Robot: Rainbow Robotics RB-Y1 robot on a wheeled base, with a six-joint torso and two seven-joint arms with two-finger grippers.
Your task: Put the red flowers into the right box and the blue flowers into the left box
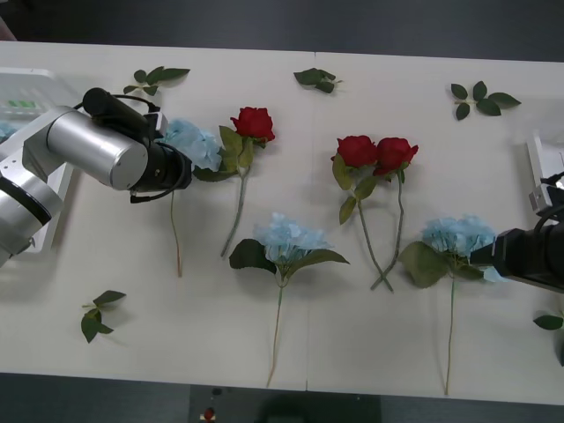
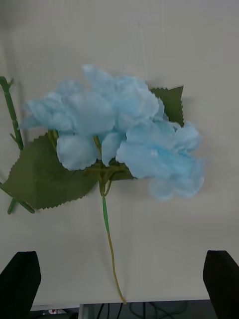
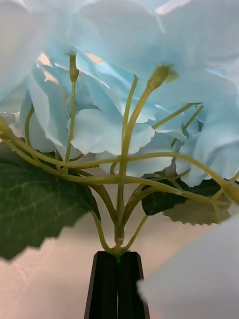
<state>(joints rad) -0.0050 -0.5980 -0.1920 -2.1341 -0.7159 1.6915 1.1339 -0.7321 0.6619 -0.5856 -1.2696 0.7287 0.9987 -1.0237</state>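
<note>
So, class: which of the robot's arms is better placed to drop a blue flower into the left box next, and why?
The left. Its left gripper is already shut on a blue flower's stem, close beside the left box. The right gripper is open above another blue flower, across the table.

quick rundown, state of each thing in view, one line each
left end effector: shut on the stem of a blue flower, by the left box
right end effector: open, fingers apart, above another blue flower
middle blue flower: lying flat on the table, untouched
red flowers: three lying on the table, not boxed
left box: at the table's left edge, partly behind the left arm
leaf sprigs: loose on the table
</note>
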